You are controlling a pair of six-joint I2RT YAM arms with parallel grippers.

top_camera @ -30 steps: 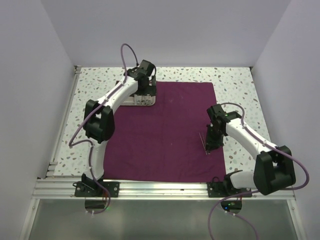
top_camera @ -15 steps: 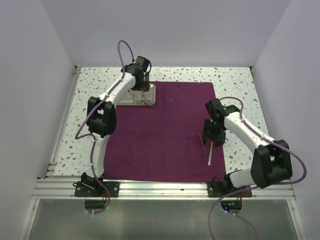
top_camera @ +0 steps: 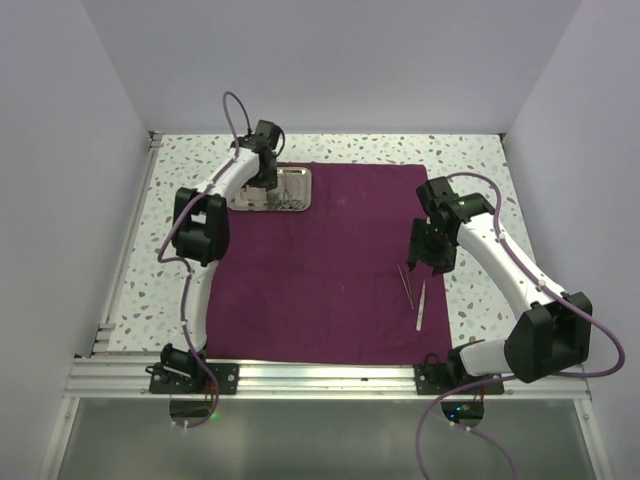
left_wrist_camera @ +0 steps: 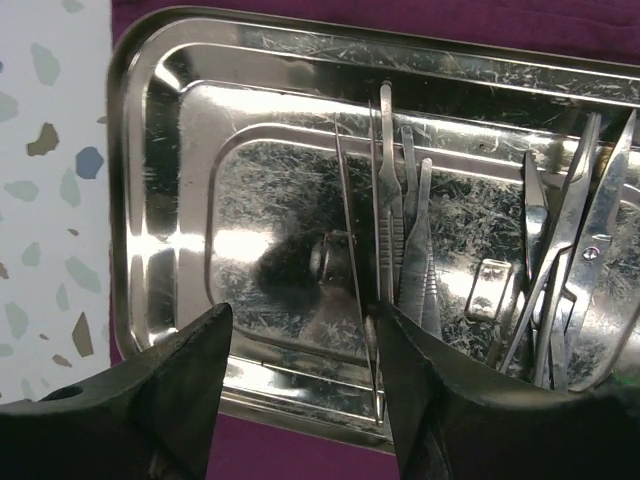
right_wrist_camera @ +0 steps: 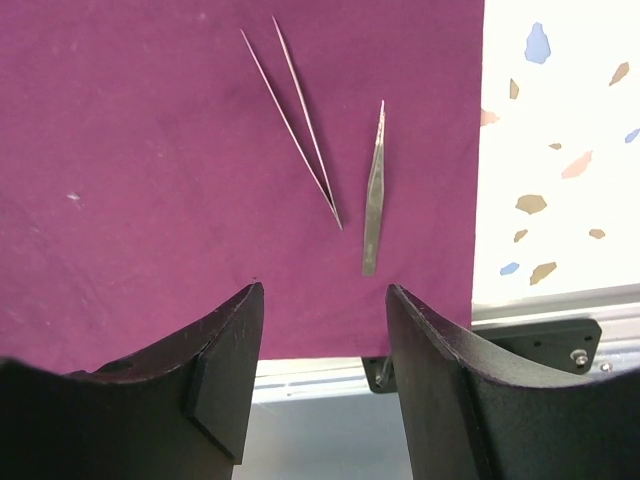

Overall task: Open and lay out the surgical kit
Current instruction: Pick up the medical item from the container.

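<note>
The left hand (left_wrist_camera: 300,335) hangs over the steel tray (left_wrist_camera: 300,35) with its fingers apart and nothing between them. Below it, in the middle of the frame, lie several slim tweezers (left_wrist_camera: 400,230). A bundle of scissors (left_wrist_camera: 580,240) is crossed over itself at the right edge.

These tools look light, stiff and slick. On the polished tray floor they would likely skate away from a closing finger. They also overlap, so lifting one could drag its neighbour. The safest hold is probably across the middle of the outermost shank, where it lies clear of the others. The tray itself is rigid, and its raised rim is the only real purchase.

The right hand (right_wrist_camera: 325,310) is likewise spread and empty, above the lower right of the cloth (right_wrist_camera: 120,150). Two pieces are already laid out there: fine tweezers (right_wrist_camera: 295,120) splayed in a narrow V, and just beside them a closed, flatter pair (right_wrist_camera: 374,190). They are apart, not touching.

The cloth is soft and would give under the fingers, which should make a flat pinch easier, though it could pucker if dragged. In the overhead view the tray sits at the cloth's upper left corner. The speckled desk (top_camera: 470,160) shows around the edges.

No brand, label or lettering is legible anywhere.
</note>
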